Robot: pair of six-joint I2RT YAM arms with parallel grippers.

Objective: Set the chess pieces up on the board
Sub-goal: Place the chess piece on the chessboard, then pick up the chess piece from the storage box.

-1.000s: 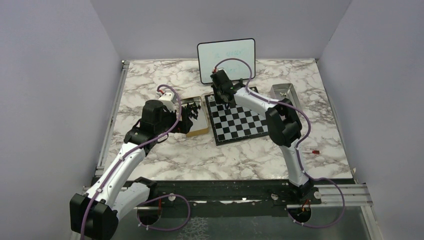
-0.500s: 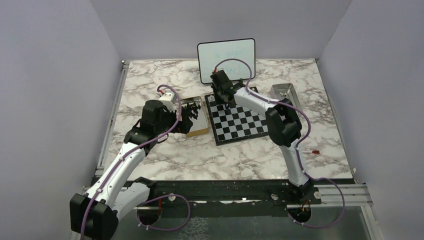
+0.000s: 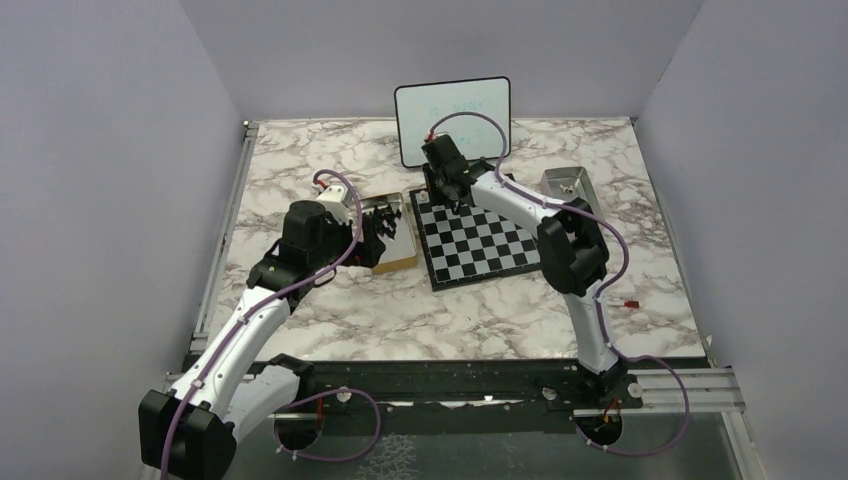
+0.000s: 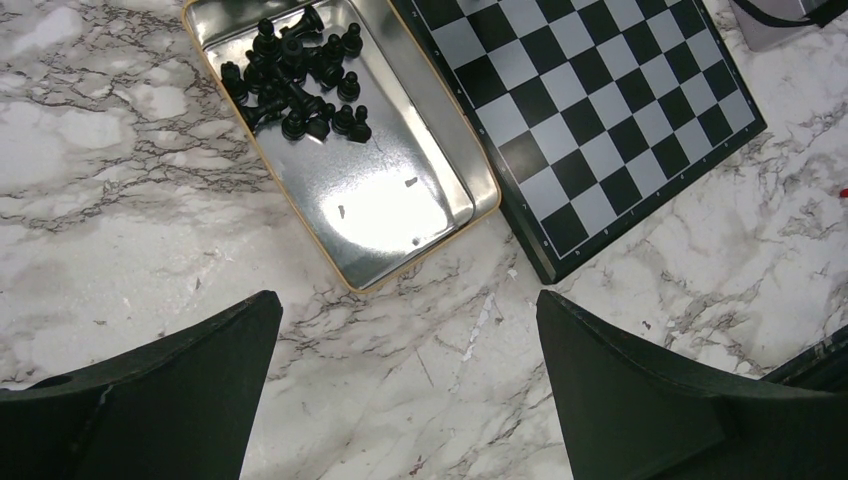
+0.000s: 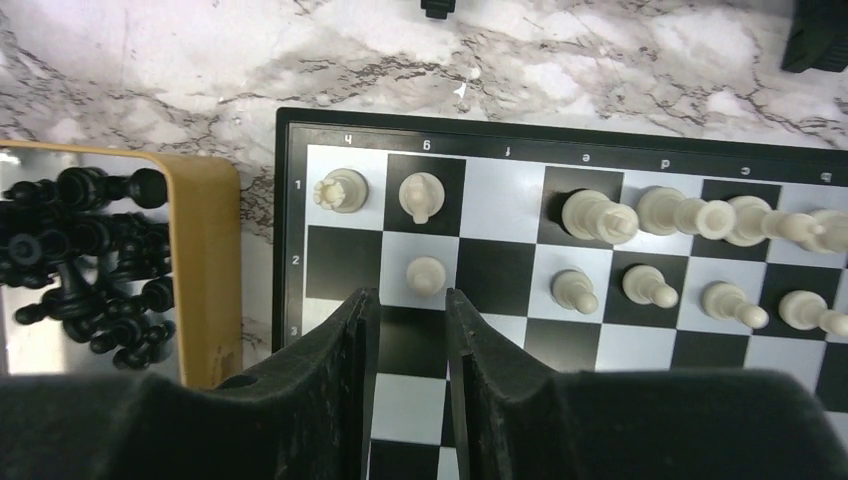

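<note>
Viewing from above, the right gripper (image 3: 450, 197) hovered over the board (image 3: 478, 245), far-left corner. The left wrist showed the left gripper (image 4: 405, 305) wide open above black pieces (image 4: 295, 85) in a tray (image 4: 390, 200). The right wrist showed narrowly parted, empty jaws, an upright white pawn (image 5: 426, 274) just beyond them.

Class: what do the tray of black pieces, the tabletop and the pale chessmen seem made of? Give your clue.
The tray looks like metal: shiny, with mirror-like glare. The tabletop is marble or a marble-look laminate: white with grey veins. The pale chessmen are probably plastic: smooth, matte cream.
</note>
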